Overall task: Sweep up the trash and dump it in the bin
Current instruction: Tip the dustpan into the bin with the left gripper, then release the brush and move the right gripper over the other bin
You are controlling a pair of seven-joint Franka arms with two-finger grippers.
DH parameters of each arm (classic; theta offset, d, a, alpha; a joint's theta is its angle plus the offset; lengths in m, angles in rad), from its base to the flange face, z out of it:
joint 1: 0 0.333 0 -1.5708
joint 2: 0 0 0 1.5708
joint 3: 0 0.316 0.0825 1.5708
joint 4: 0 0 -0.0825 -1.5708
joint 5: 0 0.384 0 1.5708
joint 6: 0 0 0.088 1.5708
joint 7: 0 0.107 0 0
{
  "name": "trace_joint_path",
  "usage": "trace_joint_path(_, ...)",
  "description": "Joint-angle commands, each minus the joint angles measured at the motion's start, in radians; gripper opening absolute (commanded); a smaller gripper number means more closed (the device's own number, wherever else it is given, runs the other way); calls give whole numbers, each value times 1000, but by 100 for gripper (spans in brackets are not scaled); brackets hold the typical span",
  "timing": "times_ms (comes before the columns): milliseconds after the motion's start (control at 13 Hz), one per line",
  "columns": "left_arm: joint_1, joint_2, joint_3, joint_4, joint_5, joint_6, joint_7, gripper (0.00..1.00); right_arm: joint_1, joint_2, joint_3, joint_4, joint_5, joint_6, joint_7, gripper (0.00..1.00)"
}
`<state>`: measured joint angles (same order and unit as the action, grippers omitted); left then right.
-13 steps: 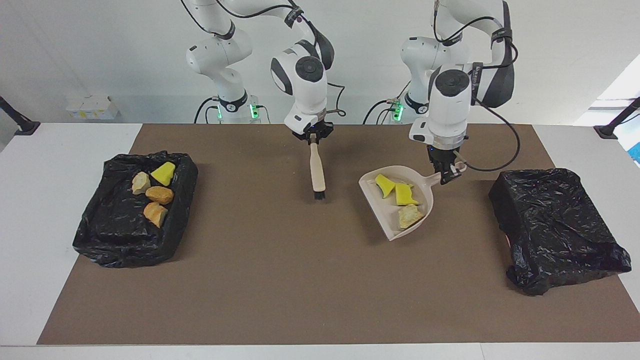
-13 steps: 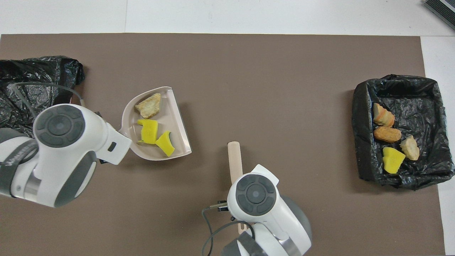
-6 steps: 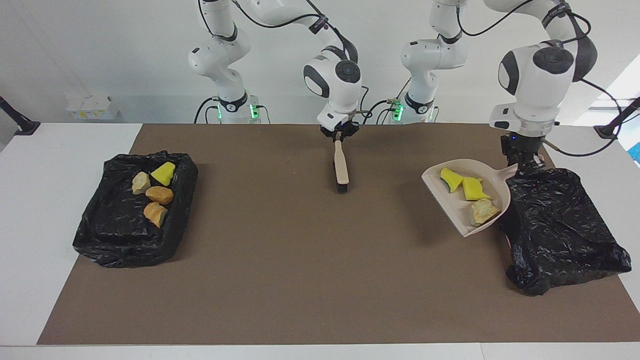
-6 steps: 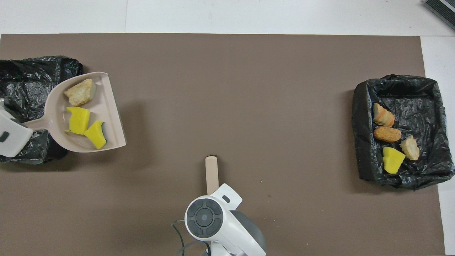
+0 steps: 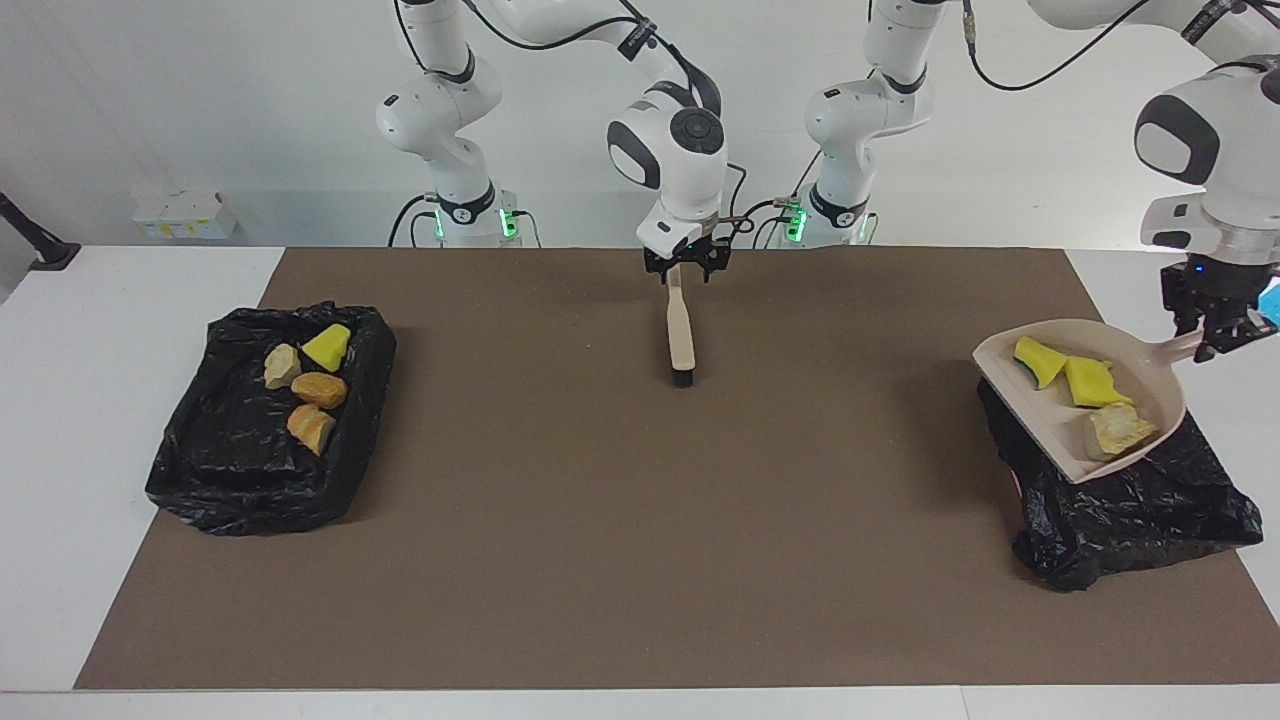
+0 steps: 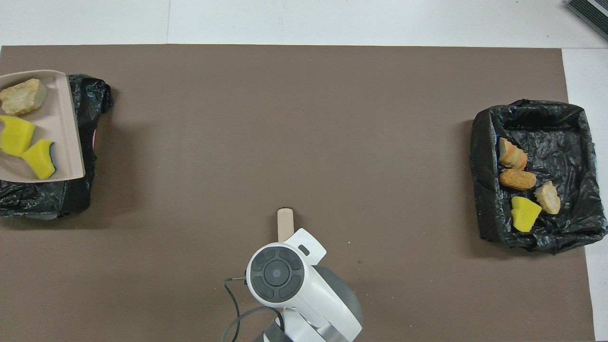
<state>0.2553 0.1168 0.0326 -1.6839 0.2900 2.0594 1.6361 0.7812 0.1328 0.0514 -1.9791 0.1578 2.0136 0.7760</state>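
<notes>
The left gripper [image 5: 1218, 340], pinching the dustpan [image 5: 1060, 440] handle, is now carrying the trash [image 5: 1085, 395] over the bin [image 5: 1130, 500]; right gripper [image 5: 684, 268] is spreading around the brush [image 5: 681, 335].

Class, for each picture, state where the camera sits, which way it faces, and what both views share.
Facing view: high across the table, facing the robots; both arms show, right pincer at the handle of the brush, left pincer holding the dustpan.
Overhead view: above the robots' end, looking steeply down; only the right arm's wrist shows.
Shared: brush, dustpan, trash-holding bin, other bin, half a turn apart.
</notes>
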Motion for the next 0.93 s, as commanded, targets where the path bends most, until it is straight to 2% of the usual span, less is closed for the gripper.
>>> trace_joint_path(0, 38, 46, -14, 82, 61, -21, 21, 0, -98, -12, 1, 132, -21, -189, -93, 100)
trace_joint_path(309, 65, 58, -11, 79, 297, 82, 4, 0, -267, -19, 1, 282, -75, -427, -308, 100)
trace_joint_path(463, 58, 64, -11, 69, 423, 97, -47, 0, -325, -24, -4, 310, -87, -485, -392, 100)
trace_joint_path(695, 30, 51, -11, 0, 608, 104, -163, 0, -442, -62, -4, 330, -89, -515, -553, 100)
trace_joint_path(849, 19, 35, -10, -20, 655, 85, -202, 0, -529, -67, -5, 332, -90, -523, -676, 100)
